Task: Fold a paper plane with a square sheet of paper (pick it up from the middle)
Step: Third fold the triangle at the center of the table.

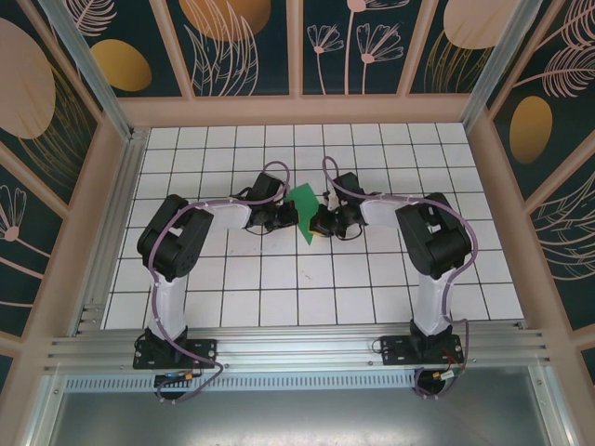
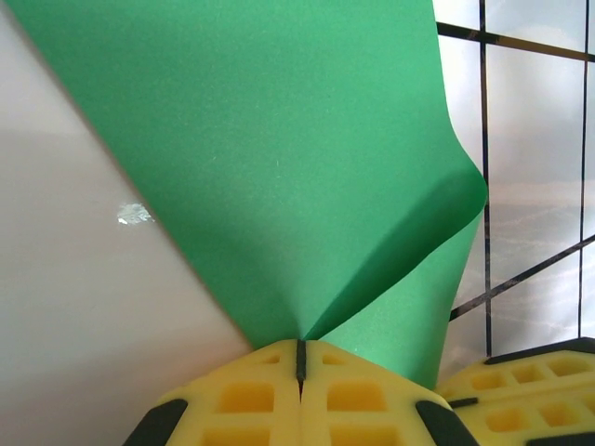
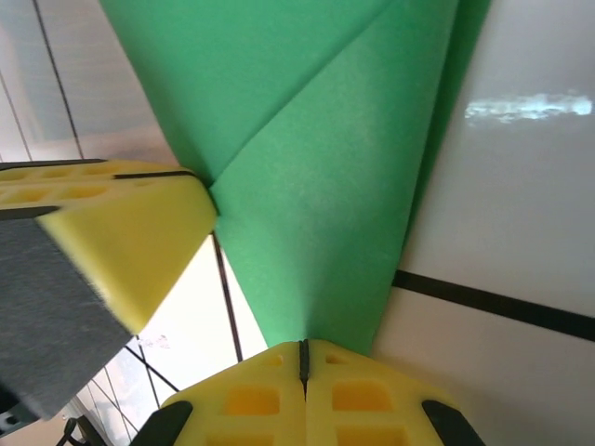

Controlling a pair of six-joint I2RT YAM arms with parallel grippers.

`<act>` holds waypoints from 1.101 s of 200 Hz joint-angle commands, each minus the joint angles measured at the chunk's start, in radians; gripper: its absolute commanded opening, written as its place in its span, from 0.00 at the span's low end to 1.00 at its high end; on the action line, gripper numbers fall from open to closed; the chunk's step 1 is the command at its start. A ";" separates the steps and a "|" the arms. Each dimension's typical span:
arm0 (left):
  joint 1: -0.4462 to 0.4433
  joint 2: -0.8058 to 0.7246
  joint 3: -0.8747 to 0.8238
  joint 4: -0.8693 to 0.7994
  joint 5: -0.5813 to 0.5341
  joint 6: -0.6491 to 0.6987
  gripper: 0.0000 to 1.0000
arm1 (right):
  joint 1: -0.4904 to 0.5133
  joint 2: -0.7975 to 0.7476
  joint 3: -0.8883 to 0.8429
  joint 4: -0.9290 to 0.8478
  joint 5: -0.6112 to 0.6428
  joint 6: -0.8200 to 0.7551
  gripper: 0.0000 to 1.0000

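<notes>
Seen from above, the left arm reaches in over the left half of the white tiled surface (image 1: 279,279). Its left claw (image 1: 284,219) meets the green square sheet of paper (image 1: 305,212) near the middle of the surface, a little toward the far edge. The sheet sits between the two claws and narrows toward the near edge.

In the left wrist view the left claw (image 2: 300,358) is fully closed, its yellow tips pressed together on the lower edge of the sheet (image 2: 279,158). The paper fans upward from the pinch, with a fold bulging out to the right. Just beside it, at the lower right, are the right arm's yellow fingers (image 2: 535,372).

To the right in the overhead view, the right claw (image 1: 319,223) meets the sheet from the other side. In the right wrist view the right claw (image 3: 303,358) is likewise closed tight on the paper's edge. The sheet (image 3: 316,186) rises from the pinch and carries a diagonal crease. At the left of that view the left arm's yellow fingers (image 3: 130,232) touch the paper where the crease bends.
</notes>
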 commanded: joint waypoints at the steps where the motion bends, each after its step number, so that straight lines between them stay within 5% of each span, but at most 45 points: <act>1: 0.009 0.043 -0.006 -0.086 -0.092 0.023 0.00 | 0.004 0.027 -0.017 0.014 0.013 0.012 0.06; 40: 0.010 0.023 0.022 -0.093 -0.093 0.017 0.00 | 0.003 0.048 -0.017 -0.036 0.067 0.029 0.05; 97: 0.008 -0.154 -0.073 0.084 -0.090 -0.118 0.26 | 0.004 0.054 -0.021 -0.084 0.123 0.098 0.03; 154: -0.034 -0.161 -0.175 0.220 0.029 -0.171 0.16 | 0.004 0.059 -0.010 -0.123 0.137 0.125 0.00; 220: -0.048 -0.017 -0.056 0.159 -0.015 -0.151 0.09 | 0.009 0.055 -0.007 -0.106 0.114 0.132 0.00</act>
